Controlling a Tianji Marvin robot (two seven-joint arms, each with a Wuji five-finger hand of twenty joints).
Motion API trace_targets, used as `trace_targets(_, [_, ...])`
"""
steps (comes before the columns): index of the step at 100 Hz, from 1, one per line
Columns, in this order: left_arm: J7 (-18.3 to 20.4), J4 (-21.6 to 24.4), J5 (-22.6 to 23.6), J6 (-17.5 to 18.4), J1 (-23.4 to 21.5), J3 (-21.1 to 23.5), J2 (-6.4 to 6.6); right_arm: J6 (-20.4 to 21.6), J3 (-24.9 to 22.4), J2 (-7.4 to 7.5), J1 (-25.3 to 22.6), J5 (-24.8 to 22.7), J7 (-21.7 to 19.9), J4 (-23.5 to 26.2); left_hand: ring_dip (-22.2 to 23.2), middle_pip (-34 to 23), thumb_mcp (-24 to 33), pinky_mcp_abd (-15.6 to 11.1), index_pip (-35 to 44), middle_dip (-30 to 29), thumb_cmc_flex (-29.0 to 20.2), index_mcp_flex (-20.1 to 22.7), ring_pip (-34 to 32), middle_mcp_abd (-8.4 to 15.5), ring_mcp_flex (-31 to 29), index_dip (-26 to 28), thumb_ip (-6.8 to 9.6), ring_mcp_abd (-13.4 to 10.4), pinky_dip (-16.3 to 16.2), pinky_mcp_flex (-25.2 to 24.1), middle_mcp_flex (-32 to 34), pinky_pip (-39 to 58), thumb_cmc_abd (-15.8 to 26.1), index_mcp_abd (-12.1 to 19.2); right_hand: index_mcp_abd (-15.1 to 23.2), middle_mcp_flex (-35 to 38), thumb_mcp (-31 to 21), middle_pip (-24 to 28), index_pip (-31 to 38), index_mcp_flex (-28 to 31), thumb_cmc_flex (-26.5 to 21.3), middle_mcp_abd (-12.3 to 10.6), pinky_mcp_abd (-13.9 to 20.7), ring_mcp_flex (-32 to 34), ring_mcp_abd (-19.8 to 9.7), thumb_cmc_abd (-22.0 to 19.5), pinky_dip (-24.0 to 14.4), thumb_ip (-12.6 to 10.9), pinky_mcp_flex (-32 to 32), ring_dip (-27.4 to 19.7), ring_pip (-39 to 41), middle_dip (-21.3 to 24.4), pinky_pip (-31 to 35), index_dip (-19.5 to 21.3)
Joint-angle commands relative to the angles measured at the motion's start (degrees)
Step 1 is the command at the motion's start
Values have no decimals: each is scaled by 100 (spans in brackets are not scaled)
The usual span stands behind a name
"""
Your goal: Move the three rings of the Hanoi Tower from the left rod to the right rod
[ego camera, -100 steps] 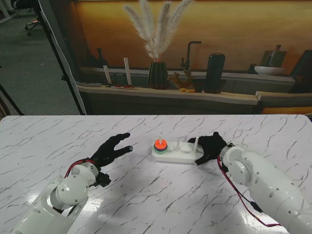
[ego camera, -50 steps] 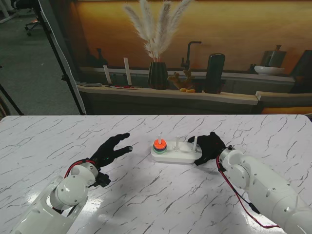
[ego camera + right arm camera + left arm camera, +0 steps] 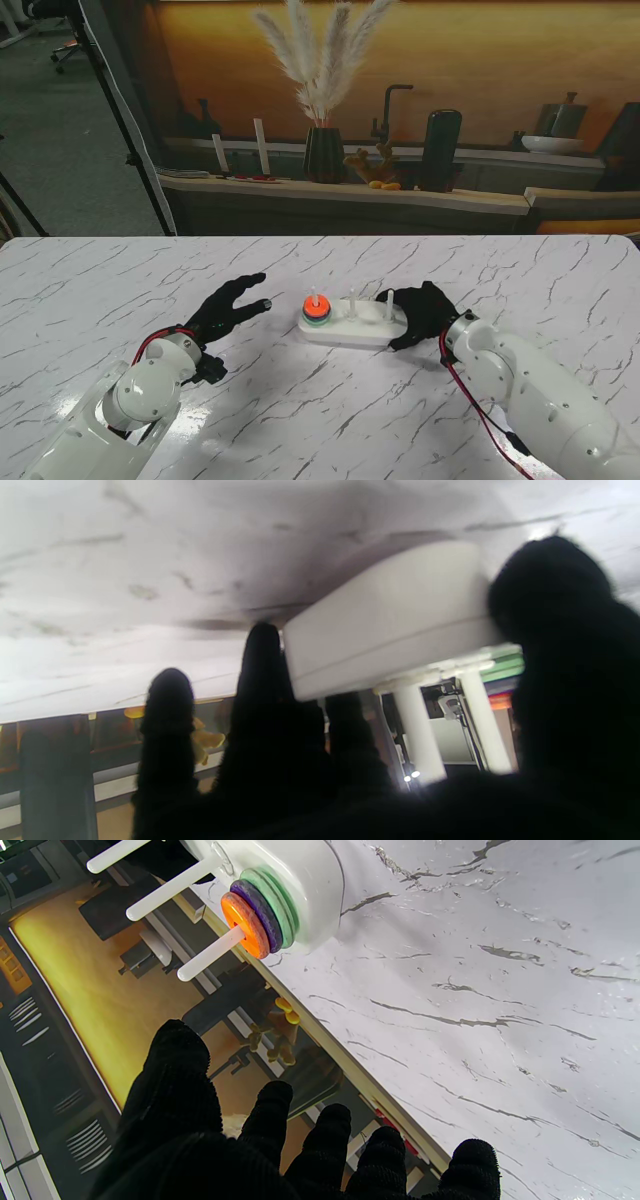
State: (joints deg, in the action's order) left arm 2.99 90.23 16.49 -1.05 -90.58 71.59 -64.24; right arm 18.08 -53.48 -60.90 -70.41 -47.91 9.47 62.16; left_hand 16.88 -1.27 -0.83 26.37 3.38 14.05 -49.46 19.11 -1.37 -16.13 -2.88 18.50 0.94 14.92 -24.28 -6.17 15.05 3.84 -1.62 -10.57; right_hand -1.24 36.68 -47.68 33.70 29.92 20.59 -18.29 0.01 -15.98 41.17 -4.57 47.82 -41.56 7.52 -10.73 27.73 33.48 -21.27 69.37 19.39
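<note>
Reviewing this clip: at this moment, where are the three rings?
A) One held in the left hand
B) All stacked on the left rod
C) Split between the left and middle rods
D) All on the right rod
B: the rings sit stacked on the left rod; the left hand is open and holds nothing.

White marble-pattern table [image 3: 330, 420] with dark veins. Hanoi tower base [image 3: 345, 328] sits directly on it, white, oblong, slightly angled. Left of the base, bare tabletop. Nearer to me than the base, bare tabletop too. Base's far side is close to the table's far edge [image 3: 320, 238].
</note>
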Motion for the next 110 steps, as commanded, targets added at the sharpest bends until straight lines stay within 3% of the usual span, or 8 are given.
trace_targets(1, [65, -14, -24, 81, -40, -4, -31, 121, 56, -64, -147, 25, -82, 61, 71, -32, -108, 110, 9, 67, -150, 28, -44, -8, -49, 81, -240, -11, 95, -37, 160, -117, 84, -57, 1274, 533, -2310, 399, 1127, 497, -772, -915, 49, 200, -150, -772, -29, -292, 110, 36, 108, 8, 116, 127])
trace_targets(53, [60, -54, -45, 111, -23, -22, -34, 278, 0, -64, -333, 74, -117, 222, 74, -30, -109, 109, 8, 66, -150, 24, -47, -13, -52, 79, -241, 1, 110, -36, 156, -117, 93, -56, 1301, 466, -2377, 393, 1099, 415, -724, -956, 49, 156, -167, -501, -32, -243, 164, 54, 102, -12, 89, 105])
trace_targets(76, [49, -62, -46, 124, -25, -16, -37, 238, -38, -49, -401, 102, -251, 315, 73, -31, -109, 109, 8, 66, -163, 25, -44, -17, -47, 80, -241, -6, 112, -36, 155, -115, 87, -62, 1131, 282, -2128, 327, 951, 303, -288, -844, -29, 2, -106, 220, -4, -48, 307, 44, 24, -10, -48, 65])
trace_targets(93, [47, -66, -64, 125, -24, -15, -39, 200, -104, -26, -462, 113, -403, 415, 73, -32, -108, 109, 10, 67, -170, 28, -44, 1, -45, 80, -240, -12, 113, -36, 159, -114, 88, -57, 958, 25, -2030, 247, 671, 140, 151, -626, -99, -199, -8, 651, -2, 131, 455, 39, -81, -32, -181, 16])
trace_targets(110, [46, -68, -85, 129, -22, -19, -42, 45, -145, -23, -529, 43, -387, 494, 77, -31, -108, 108, 12, 67, -176, 32, -48, -6, -54, 81, -241, 3, 115, -37, 156, -113, 96, -59, 892, -14, -2046, 266, 618, 183, 246, -540, -122, -241, 38, 722, -30, 182, 505, 63, -74, -73, -211, 34])
